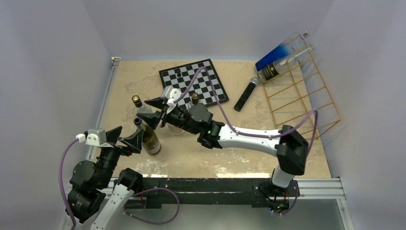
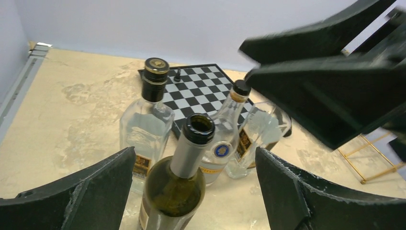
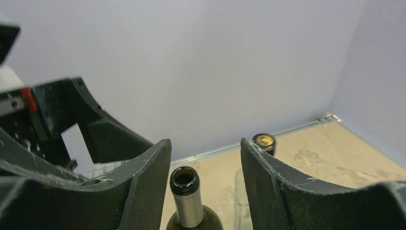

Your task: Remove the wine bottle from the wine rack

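The mottled beige counter has the green wine bottle (image 2: pixel 174 189) standing upright toward its near left corner, between the spread fingers of the left gripper (image 2: pixel 195 153). The right gripper (image 3: pixel 206 143), only about half open, sits just beyond it. At the far right corner the gold wine rack (image 1: pixel 302 91) holds a blue-tinted bottle (image 1: pixel 280 48) and a dark-labelled bottle (image 1: pixel 275 69).

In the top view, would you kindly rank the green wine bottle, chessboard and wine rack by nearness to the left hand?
1. Green wine bottle, right beside the left hand.
2. Chessboard, far centre.
3. Wine rack, far right.
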You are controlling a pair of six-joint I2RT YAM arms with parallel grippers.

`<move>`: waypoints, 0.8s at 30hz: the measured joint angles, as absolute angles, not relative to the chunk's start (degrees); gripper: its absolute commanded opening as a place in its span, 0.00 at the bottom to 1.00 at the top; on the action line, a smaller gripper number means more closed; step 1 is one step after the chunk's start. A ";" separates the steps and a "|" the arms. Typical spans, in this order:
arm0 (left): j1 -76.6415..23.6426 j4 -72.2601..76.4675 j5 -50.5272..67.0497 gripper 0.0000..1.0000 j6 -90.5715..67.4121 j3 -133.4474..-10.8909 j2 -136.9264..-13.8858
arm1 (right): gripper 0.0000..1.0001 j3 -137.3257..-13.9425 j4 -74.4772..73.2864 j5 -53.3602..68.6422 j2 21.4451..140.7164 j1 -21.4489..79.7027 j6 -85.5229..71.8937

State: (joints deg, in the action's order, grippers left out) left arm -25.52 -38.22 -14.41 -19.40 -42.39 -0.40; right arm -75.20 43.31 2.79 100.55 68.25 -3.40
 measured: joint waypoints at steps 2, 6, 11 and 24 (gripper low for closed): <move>-25.52 -37.65 -12.56 0.99 -19.29 -42.24 -0.40 | 0.59 -74.76 40.36 0.71 96.95 68.25 -3.40; -25.52 -35.05 -5.87 0.99 -18.85 -41.10 -0.40 | 0.60 -74.85 33.36 -5.19 89.30 68.03 -3.38; -25.52 -33.43 2.37 0.99 -18.81 -42.22 -4.47 | 0.61 -81.73 15.53 -17.10 84.47 66.04 -4.64; -25.52 -30.68 3.90 0.99 -15.27 -50.11 -19.03 | 0.63 -84.03 -5.43 -37.56 78.02 32.77 -13.58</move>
